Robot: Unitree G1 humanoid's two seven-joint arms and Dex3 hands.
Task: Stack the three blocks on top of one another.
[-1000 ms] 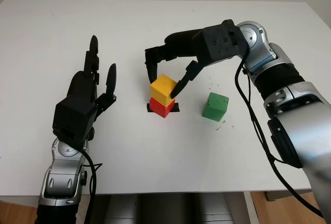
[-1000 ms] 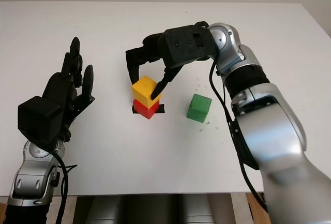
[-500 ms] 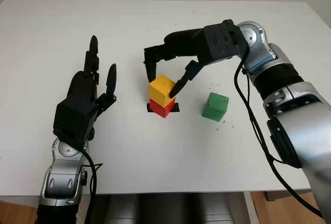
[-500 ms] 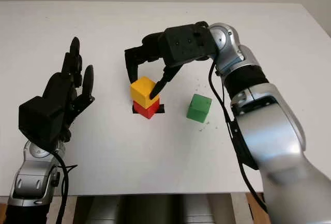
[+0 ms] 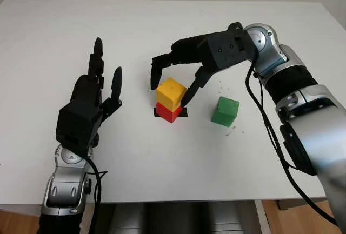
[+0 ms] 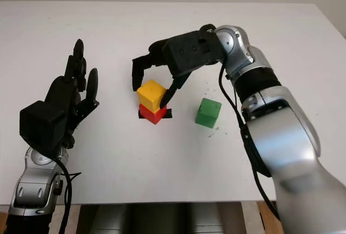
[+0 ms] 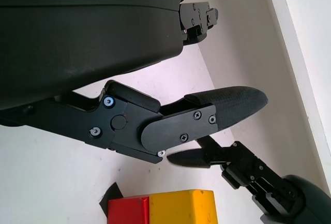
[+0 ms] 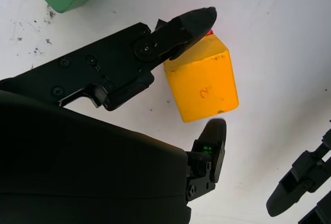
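Note:
A yellow block (image 5: 172, 94) stands on a red block (image 5: 168, 113) at the table's middle, turned a little against it. The green block (image 5: 225, 111) stands alone on the table to their right. My right hand (image 5: 168, 87) reaches in from the right and straddles the yellow block, open. Its thumb tip (image 8: 195, 17) is at one upper corner of the yellow block (image 8: 203, 79), and another fingertip (image 8: 215, 131) sits just off the opposite side. My left hand (image 5: 102, 80) is held up over the table's left side, open, well away from the blocks.
A black tape mark (image 5: 184, 113) peeks out under the red block. The white table (image 5: 162, 158) has small dark specks near the green block. Its front edge runs close below my arms.
My right hand's fingers have opened slightly wider around the yellow block. The yellow block stays on the red one. The left hand has not moved.

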